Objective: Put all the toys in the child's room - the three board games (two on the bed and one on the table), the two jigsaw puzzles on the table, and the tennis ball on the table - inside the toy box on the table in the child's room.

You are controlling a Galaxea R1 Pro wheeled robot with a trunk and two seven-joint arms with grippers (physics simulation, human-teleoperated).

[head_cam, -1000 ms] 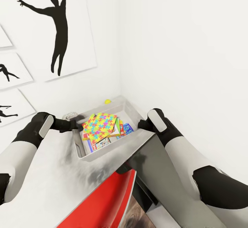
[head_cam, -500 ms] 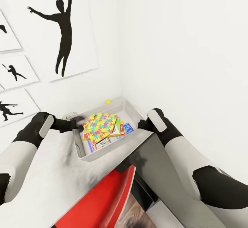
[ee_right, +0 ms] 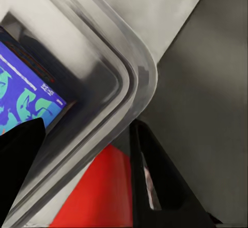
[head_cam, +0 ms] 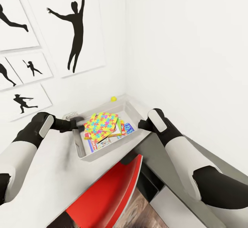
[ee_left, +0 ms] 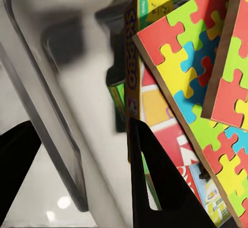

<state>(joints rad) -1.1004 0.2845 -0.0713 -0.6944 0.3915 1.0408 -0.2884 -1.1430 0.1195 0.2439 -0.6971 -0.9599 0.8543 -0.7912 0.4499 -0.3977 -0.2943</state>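
Observation:
The grey toy box (head_cam: 81,152) stands on the white table in the room's corner. On top of its pile lie two bright jigsaw puzzles (head_cam: 101,122) (ee_left: 206,83), with board games (head_cam: 126,128) (ee_left: 132,67) (ee_right: 26,94) underneath. A yellow tennis ball (head_cam: 113,99) rests on the table behind the box, by the wall. My left gripper (head_cam: 78,125) (ee_left: 82,179) is open, its fingers astride the box's left wall (ee_left: 49,111). At the box's right corner rim (ee_right: 121,78) my right gripper (head_cam: 141,125) (ee_right: 88,179) is open too, one finger on each side.
A red chair (head_cam: 106,190) (ee_right: 93,194) is tucked under the table's front edge, below the box. White walls close the corner; black silhouette posters (head_cam: 74,28) hang on the left wall. Bare white tabletop (head_cam: 48,176) stretches in front of my left arm.
The whole picture has shifted: posters and chair slid right, so the camera turned. Both grippers stay at the box's rims as before.

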